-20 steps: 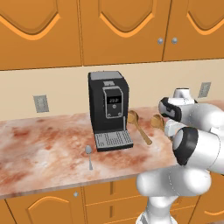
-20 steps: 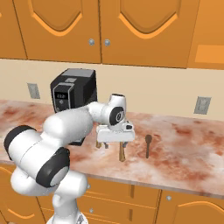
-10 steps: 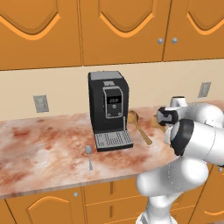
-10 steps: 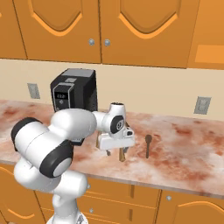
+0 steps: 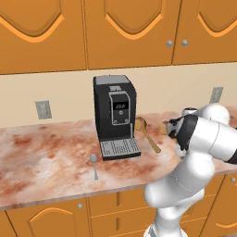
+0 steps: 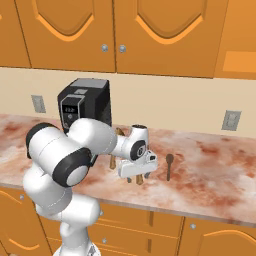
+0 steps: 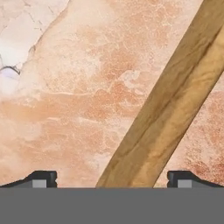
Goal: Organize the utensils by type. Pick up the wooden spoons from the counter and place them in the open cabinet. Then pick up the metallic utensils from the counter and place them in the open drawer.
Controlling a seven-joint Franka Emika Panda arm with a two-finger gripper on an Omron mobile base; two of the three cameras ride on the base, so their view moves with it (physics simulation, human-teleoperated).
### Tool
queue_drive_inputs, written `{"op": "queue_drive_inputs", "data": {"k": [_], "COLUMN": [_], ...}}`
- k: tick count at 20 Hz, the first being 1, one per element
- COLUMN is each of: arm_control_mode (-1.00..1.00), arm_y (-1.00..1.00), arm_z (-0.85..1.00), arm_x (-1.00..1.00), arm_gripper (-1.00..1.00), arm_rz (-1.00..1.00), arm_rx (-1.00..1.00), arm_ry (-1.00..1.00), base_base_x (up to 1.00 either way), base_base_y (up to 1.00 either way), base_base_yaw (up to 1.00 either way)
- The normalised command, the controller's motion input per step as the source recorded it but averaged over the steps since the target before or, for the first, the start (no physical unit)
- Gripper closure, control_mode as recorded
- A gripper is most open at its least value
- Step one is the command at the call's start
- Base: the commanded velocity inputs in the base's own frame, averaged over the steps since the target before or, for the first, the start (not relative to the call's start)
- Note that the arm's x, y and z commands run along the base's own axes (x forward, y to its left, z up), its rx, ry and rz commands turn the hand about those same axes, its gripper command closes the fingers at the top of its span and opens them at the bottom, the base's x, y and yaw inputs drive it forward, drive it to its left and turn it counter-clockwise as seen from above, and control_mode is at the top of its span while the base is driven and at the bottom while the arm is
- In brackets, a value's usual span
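Observation:
My gripper point(image 6: 134, 177) hangs low over the counter point(image 6: 210, 170), open, its jaws straddling the handle of a wooden spoon point(image 5: 148, 135) that lies slanted a little way right of the coffee machine. In the hand view that tan handle point(image 7: 175, 100) runs diagonally between the two fingertips point(image 7: 43, 178), close below them and ungripped. A second wooden spoon point(image 6: 169, 164) lies just to the left, right beside the coffee machine. A small metal spoon point(image 5: 94, 165) rests in front of the machine, to the left. Part of the open cabinet shows at the upper right; the open drawer is out of view.
A black coffee machine point(image 5: 115, 115) stands at the back of the counter point(image 5: 46, 157), right next to the second wooden spoon. Closed arched-door wall units point(image 5: 129, 32) hang above. Wall outlets point(image 5: 42, 109) sit on the backsplash. Base unit fronts point(image 6: 150, 235) run below the counter edge.
The hand has sunk lower over the wooden spoon's handle and the elbow has swung outward. The jaws stay open; the spoons have not moved.

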Motion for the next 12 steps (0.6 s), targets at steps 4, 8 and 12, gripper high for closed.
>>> {"op": "queue_drive_inputs", "data": {"k": [4,8,12], "arm_control_mode": [-1.0,-1.0,-1.0], "arm_y": [-0.08,-0.03,-0.02], "arm_z": [-0.43,-0.41,-0.14], "arm_x": [0.16,0.16,0.03], "arm_gripper": [-1.0,1.0,1.0], "arm_rz": [0.07,0.05,0.0], "arm_rx": [0.04,0.02,0.0], "arm_ry": [-0.06,-0.01,0.01], "base_base_x": [0.0,0.0,0.0], "base_base_y": [0.0,0.0,0.0], "base_base_yaw": [0.0,0.0,0.0]}}
